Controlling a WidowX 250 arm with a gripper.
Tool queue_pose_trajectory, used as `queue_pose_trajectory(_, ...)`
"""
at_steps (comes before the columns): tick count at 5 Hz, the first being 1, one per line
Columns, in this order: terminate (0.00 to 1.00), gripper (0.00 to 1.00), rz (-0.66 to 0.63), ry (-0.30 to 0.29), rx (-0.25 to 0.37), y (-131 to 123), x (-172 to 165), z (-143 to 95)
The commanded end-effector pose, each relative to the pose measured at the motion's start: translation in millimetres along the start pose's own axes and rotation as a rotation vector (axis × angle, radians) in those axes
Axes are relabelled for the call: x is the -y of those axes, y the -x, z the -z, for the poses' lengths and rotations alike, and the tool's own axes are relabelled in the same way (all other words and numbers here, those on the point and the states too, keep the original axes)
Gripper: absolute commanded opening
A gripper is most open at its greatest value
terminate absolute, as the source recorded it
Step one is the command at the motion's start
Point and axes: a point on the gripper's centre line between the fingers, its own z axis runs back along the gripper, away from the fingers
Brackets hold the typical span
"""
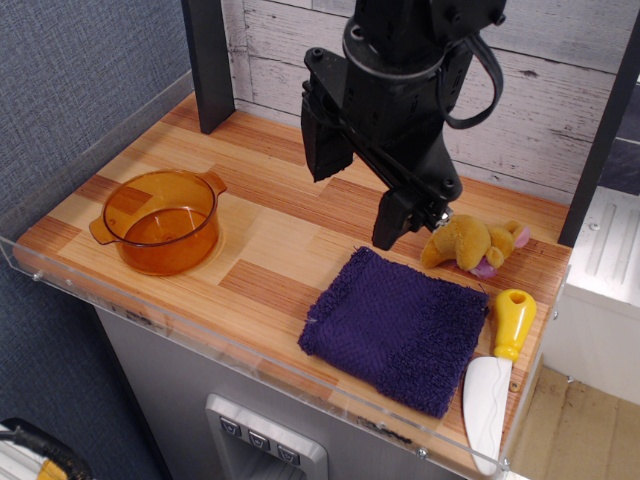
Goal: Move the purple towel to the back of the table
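Note:
The purple towel lies flat on the wooden table at the front right, close to the front edge. My gripper hangs above the middle of the table, behind and a little left of the towel, apart from it. Its two black fingers stand wide apart and hold nothing.
An orange transparent pot stands at the left. A yellow-and-pink plush toy lies just behind the towel. A knife with a yellow handle lies along the right edge. A black post stands at the back left. A clear acrylic rim edges the table.

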Motion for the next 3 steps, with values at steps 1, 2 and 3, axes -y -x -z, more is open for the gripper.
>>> queue_pose_trajectory(1,0.0,1.0,0.0,0.0,0.0,0.0,0.0,0.0)
queue_pose_trajectory(2,0.0,1.0,-0.078,0.026,0.025,-21.1,-28.9,-0.7)
queue_pose_trajectory(3,0.0,1.0,-0.153,0.04,0.032,-30.6,-56.5,4.0)
